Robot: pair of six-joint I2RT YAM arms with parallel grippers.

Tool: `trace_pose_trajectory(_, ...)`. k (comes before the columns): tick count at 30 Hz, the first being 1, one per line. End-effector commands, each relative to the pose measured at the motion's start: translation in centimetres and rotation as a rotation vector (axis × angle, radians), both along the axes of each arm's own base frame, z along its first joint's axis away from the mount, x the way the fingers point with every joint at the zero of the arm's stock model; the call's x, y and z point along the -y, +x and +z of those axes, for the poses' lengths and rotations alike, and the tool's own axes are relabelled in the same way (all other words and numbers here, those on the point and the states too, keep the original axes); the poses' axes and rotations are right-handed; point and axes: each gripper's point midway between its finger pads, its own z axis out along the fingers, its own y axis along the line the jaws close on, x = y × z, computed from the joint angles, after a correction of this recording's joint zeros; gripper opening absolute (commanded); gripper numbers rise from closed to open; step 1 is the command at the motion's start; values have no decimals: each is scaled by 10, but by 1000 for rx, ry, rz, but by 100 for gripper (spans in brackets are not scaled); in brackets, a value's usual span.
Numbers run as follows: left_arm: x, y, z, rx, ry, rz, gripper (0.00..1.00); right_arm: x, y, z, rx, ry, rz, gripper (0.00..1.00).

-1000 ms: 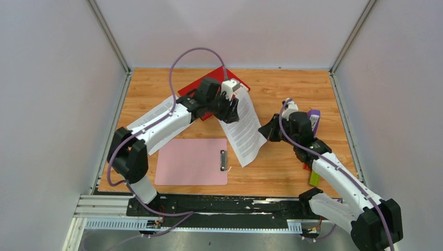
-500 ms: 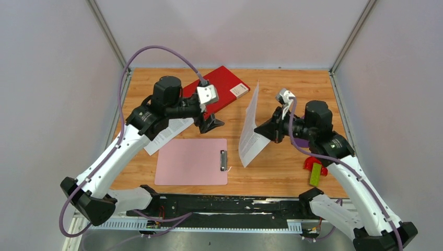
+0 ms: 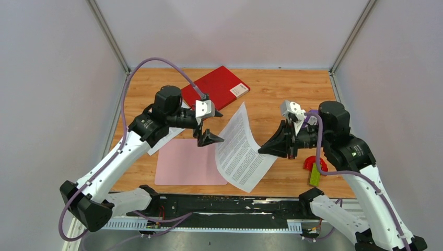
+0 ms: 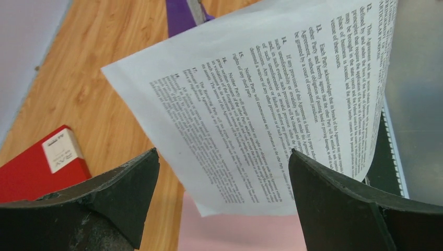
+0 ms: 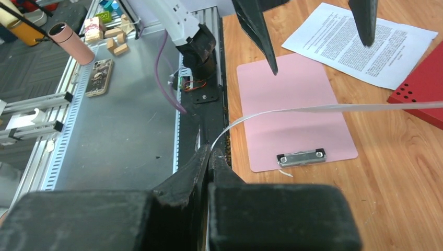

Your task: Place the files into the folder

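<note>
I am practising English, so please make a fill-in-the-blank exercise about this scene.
The right pincer is ___ on a white printed paper sheet.
The left pincer is ___ and holds nothing.
The flat rectangular red folder lies ___.
The flat rectangular clipboard with a metal clip is ___.
Missing words: shut; open; closed; pink.

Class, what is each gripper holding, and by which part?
Right gripper: shut on a printed sheet, pinched at its edge. Left gripper: open, holding nothing.

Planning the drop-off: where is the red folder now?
Top view: the red folder lies closed near the far edge of the table, left of centre, beyond the left gripper.
</note>
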Motion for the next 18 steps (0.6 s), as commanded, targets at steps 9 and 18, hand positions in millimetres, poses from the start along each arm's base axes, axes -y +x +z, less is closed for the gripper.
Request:
trace_pose_trajectory(9, 16, -13, -16, 30, -28, -231, 99, -4, 4, -63, -125, -348, -18, 0)
trace_pose_trajectory(18, 14, -26, -2, 73, -7, -353, 100, -15, 3, -71, -115, -397, 35, 0)
